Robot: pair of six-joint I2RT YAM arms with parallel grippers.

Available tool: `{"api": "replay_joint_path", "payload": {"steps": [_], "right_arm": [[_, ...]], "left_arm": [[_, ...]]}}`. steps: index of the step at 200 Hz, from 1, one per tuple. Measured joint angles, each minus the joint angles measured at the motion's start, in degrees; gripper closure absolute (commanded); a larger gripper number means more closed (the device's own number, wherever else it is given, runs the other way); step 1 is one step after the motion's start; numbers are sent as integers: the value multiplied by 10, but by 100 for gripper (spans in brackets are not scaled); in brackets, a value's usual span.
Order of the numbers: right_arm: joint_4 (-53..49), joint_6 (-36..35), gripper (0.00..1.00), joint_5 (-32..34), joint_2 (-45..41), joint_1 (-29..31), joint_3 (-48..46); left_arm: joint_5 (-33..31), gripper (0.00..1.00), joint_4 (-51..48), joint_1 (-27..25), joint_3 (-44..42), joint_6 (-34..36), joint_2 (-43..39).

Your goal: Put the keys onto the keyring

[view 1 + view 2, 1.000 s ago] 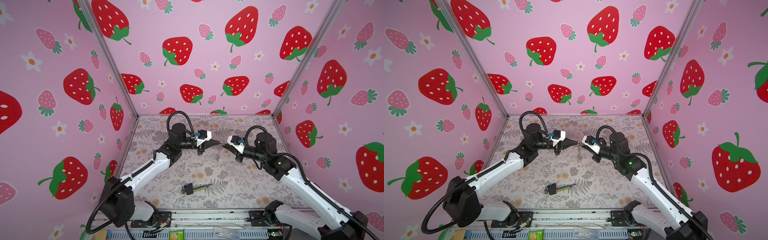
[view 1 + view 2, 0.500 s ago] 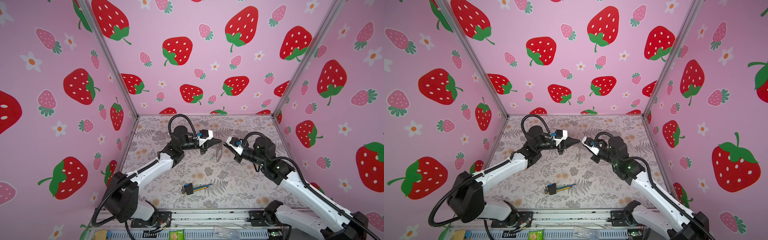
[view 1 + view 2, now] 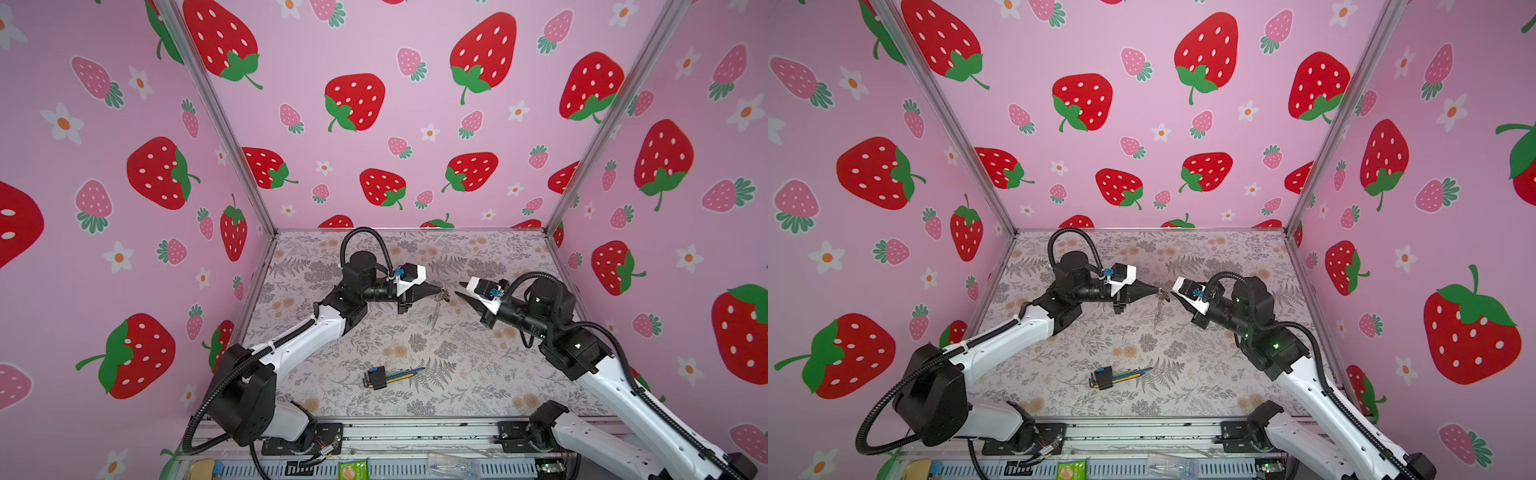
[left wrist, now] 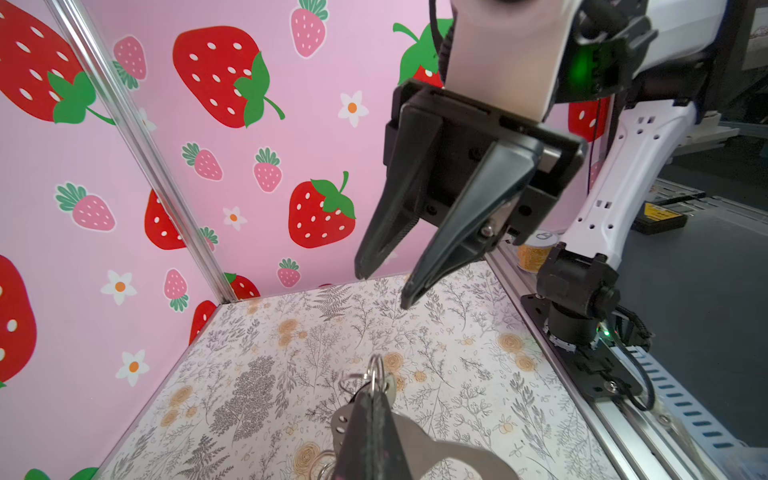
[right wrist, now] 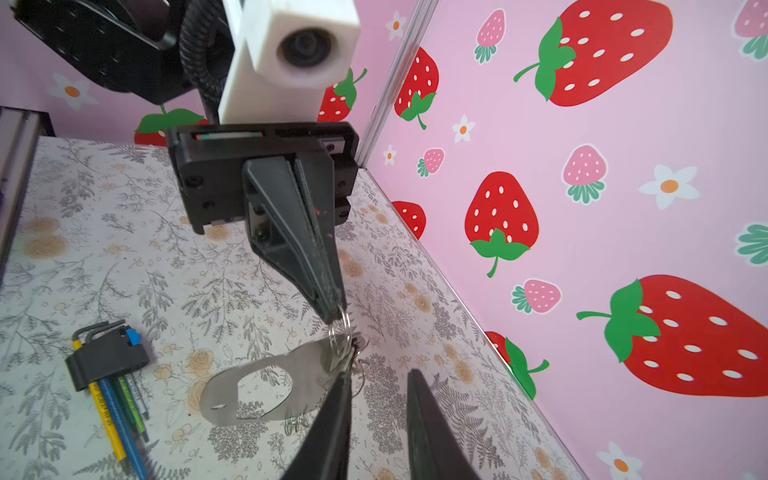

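My left gripper (image 4: 374,392) is shut on a small silvery ring of the keyring (image 5: 341,332). It holds the ring above the floral floor, mid-cell in both top views (image 3: 438,291) (image 3: 1158,291). A flat silvery plate (image 5: 266,382) with an oval hole and more small rings (image 4: 376,370) hangs from that ring. My right gripper (image 5: 378,374) is open with nothing between its fingers. Its fingertips (image 5: 345,376) are a little way from the hanging rings. In a top view the right gripper (image 3: 459,291) faces the left one across a small gap. The keys hang with the rings.
A bundle of coloured hex wrenches (image 3: 388,376) (image 5: 108,365) in a black-and-blue holder lies on the floor toward the front. Pink strawberry walls close off the left, back and right. A metal rail (image 3: 415,432) with both arm bases runs along the front.
The right gripper has opened and drawn back to the right, away from the left gripper's tip, where the two met a second ago. The left gripper still holds the keyring.
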Motion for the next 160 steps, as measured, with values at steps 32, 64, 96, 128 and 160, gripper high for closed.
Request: {"api": "replay_joint_path", "payload": {"steps": [32,64,96,128,160], "right_arm": [[-19,0,83,-52,38,-2,30],[-45,0,86,-82,61,-2,31],[-62,0,86,-90,67,-3,31],[-64,0,88,-96,68,-5,31],[-64,0,88,-101,73,-5,31]], "left_arm": [[8,100,-33,0,0,23,-9],[12,100,-59,0,1,42,-19],[14,100,-77,0,5,57,-23],[17,100,-90,0,6,69,-25],[17,100,-96,0,6,74,-25]]}}
